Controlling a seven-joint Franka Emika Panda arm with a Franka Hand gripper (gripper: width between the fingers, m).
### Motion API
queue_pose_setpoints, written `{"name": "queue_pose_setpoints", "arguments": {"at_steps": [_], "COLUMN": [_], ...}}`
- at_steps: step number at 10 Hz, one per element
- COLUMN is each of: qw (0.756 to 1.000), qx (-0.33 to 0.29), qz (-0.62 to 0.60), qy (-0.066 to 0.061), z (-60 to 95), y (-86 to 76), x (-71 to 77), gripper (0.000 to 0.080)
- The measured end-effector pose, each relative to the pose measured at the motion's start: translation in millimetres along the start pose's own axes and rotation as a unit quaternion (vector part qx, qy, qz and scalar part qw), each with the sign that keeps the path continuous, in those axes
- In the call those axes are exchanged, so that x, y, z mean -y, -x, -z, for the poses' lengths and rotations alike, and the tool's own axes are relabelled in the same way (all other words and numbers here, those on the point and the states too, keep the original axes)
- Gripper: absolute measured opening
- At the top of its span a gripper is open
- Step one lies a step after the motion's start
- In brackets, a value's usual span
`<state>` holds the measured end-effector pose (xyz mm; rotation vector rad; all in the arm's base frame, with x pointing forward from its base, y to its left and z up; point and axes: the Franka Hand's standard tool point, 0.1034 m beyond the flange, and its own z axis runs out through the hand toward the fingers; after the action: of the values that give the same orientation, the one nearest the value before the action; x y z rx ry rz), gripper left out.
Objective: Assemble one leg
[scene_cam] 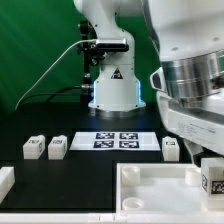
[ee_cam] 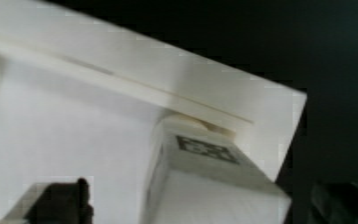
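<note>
- On the black table (scene_cam: 90,170), toward the exterior view's right and nearest the camera, lies a large white square tray-like piece with a raised rim (scene_cam: 150,195).
- At that tray's corner on the exterior view's right stands the leg (scene_cam: 213,178), a small white plastic block carrying a black-and-white square tag; it touches the tray's corner area.
- The wrist view shows the same leg (ee_cam: 208,160) close up, upright against the tray's rim (ee_cam: 140,85), its tag facing the camera.
- Above it in the exterior view hangs the robot's silver-and-white wrist (scene_cam: 190,75). One dark fingertip (ee_cam: 60,203) shows in the wrist view beside the leg; the gripper (ee_cam: 131,205) is fairly wide open, not clamped on the block.
- Three further small white tagged blocks sit apart on the table: two side by side on the exterior view's left (scene_cam: 34,147) (scene_cam: 57,146), one on the right (scene_cam: 171,148).
- Between them lies the marker board (scene_cam: 116,141), flat, with four tags.
</note>
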<state>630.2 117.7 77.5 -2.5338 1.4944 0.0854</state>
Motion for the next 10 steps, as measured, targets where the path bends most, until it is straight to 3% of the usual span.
{"name": "queue_pose_setpoints", "arguments": {"at_steps": [1,3,5,6,7,8,9,10], "qw": [0.996,0.989,0.961,0.913,0.887,0.893,0.902,0.911], "qx": [-0.01,-0.009,-0.011,-0.023,-0.025,-0.025,-0.026,-0.026], "qz": [0.094,0.15,0.275,0.405,0.46,0.447,0.43,0.409], "qy": [0.005,0.005,0.011,0.032,0.037,0.036,0.036,0.033], "z": [1.4,0.3,-0.4,-3.3,-3.1,-3.1,-3.1,-3.3], "y": [-0.7,-2.9,-4.5,-8.2,-9.3,-9.6,-9.3,-8.6], "x": [1.9,0.2,-0.8,0.9,1.7,1.5,1.6,1.9], "gripper": [0.0638,0.0646,0.0649,0.0649,0.0649,0.0649,0.0535,0.0535]}}
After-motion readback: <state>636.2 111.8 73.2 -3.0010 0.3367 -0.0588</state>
